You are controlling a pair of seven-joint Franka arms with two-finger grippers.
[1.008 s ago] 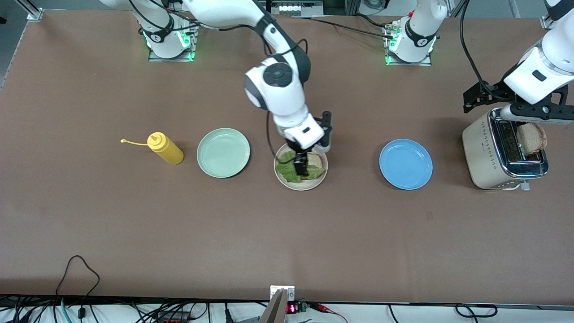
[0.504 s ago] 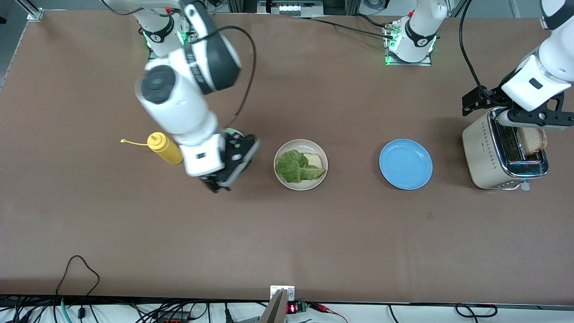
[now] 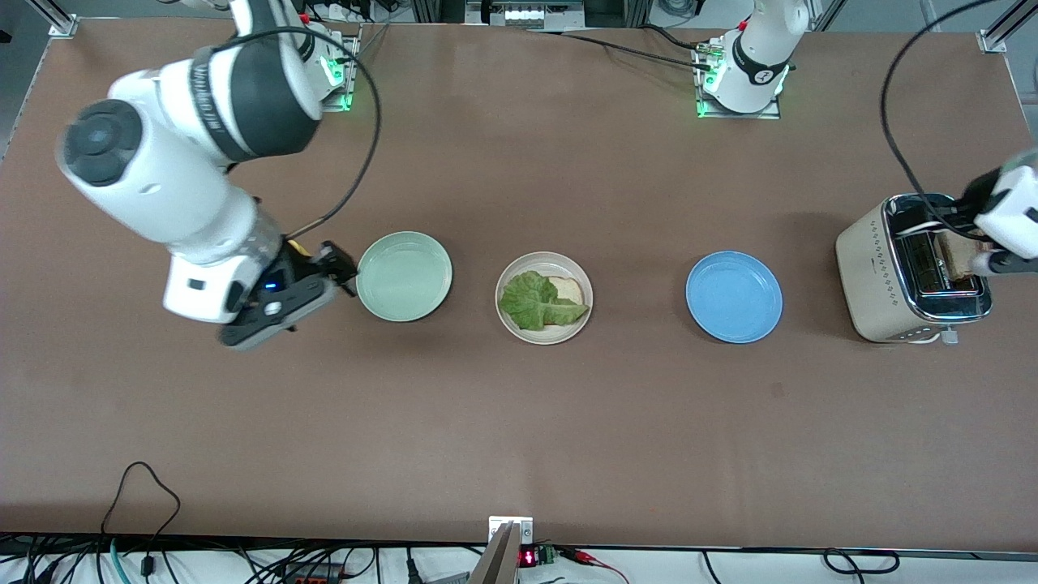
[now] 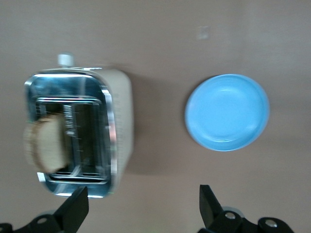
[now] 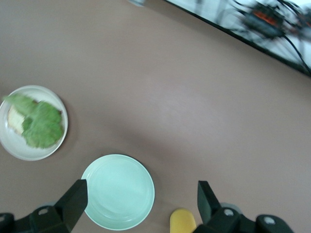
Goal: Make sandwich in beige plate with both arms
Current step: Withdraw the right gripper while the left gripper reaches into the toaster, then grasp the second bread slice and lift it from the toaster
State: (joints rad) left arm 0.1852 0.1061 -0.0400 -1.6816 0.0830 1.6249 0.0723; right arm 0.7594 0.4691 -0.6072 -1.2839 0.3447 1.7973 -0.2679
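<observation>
Beige plate at bench centre, carrying 1 bread slice with a crinkly green lettuce leaf draped over it; slice peeking out at the leaf's 2 o'clock edge. No top slice on it. Mint green plate just beside it toward the right arm's end, blue plate toward the left arm's end, all 3 in 1 row, apart from each other.

Toaster at the left arm's end of the bench, a 2nd bread slice standing upright in its slot. Left gripper up in the air over the toaster, fingers spread wide, holding nothing.

Right gripper raised over the bench beside the mint green plate, fingers likewise spread and empty. Yellow squeeze bottle under it, only the base end showing in the right wrist view, hidden by the arm from the front.
</observation>
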